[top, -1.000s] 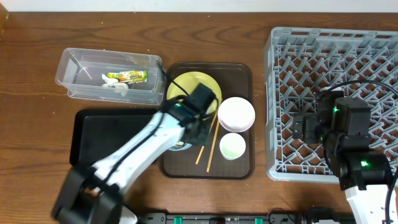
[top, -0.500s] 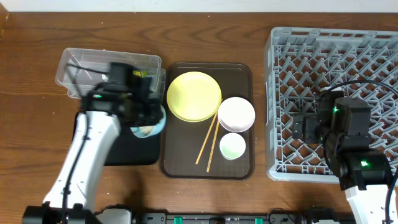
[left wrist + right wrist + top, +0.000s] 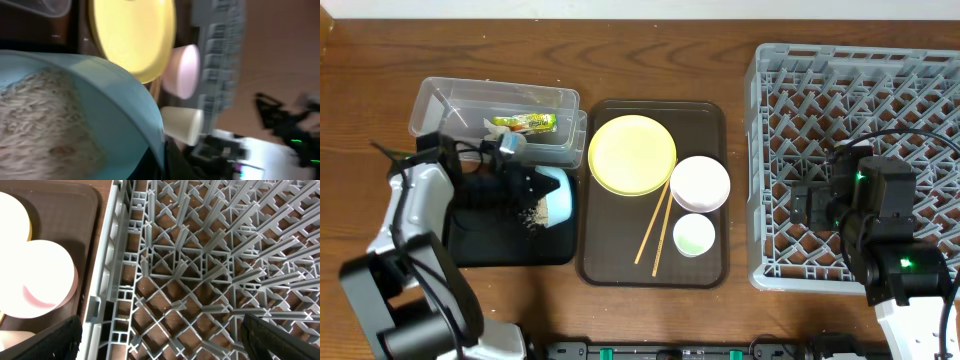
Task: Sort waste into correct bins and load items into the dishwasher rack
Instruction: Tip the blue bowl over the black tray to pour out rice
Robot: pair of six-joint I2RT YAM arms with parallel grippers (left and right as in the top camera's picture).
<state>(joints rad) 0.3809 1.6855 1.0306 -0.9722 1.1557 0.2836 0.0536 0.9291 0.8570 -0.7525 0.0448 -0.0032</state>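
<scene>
Near the far left corner of the desk, the clear tub (image 3: 450,110) is holding the snack wrapper (image 3: 523,123) and the tissue scrap (image 3: 505,141). Just in front of it, toward the near edge, the black tray (image 3: 470,250) is lying flat. Over this tray the left gripper (image 3: 510,188) is clamping the light blue bowl (image 3: 554,194) and tipping it on its side, mouth toward the tray. Some rice grains (image 3: 530,216) are lying on the tray under the rim, while the left wrist view is showing a clump sitting inside the bowl.

The bowl is looking stiff, smooth and light, so it is probably slippery. A pinch across the rim, one finger inside and one outside, seems the safest hold. The rice looks sticky and may be needing a steeper tilt.

At the desk's middle, the brown serving tray (image 3: 705,120) is carrying the yellow plate (image 3: 631,154), white bowl (image 3: 699,183), cup (image 3: 694,236) and chopsticks (image 3: 657,222).

Along the right edge, the right gripper (image 3: 162,340) is hovering over the dishwasher rack (image 3: 860,90), fingers spread wide and holding nothing.
</scene>
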